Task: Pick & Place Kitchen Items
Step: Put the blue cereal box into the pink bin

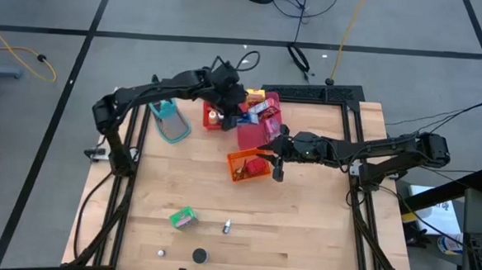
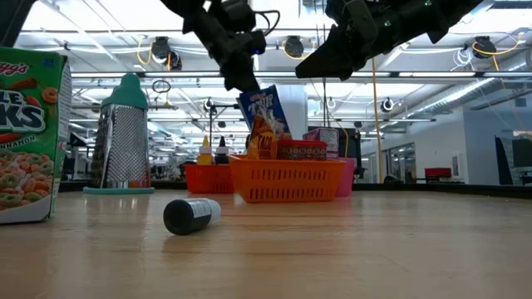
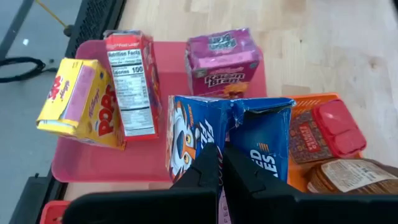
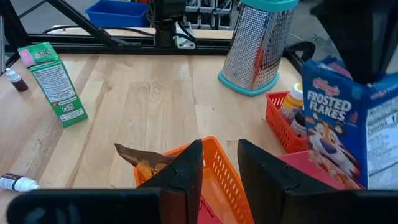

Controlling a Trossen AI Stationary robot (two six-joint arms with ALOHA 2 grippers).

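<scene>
My left gripper (image 3: 219, 152) is shut on a blue Frosted Flakes box (image 2: 264, 120) over the pink tray (image 1: 253, 136); the box also shows in the right wrist view (image 4: 345, 134). On the pink tray lie a yellow Pops box (image 3: 78, 102), a red box (image 3: 132, 84) and a magenta box (image 3: 222, 56). My right gripper (image 4: 221, 171) is open and empty above the orange tray (image 1: 246, 165), which holds a red-lidded tub (image 3: 336, 127) and a brown packet (image 3: 348, 174). My left gripper pinches the Frosted Flakes box at its top end (image 3: 245, 155) between its two fingers. The fingers come from above and point down. The box hangs below them, a little tilted, over the pink tray; the orange tray hides its lower end in the low view.
A red tray (image 1: 213, 117) with small bottles and a teal-topped grater (image 1: 172, 123) stand at the far left. On the near table lie a green box (image 1: 183, 218), a tiny bottle (image 1: 227, 226), a black cap (image 1: 199, 254) and a small dark bottle with a white cap (image 1: 160, 252).
</scene>
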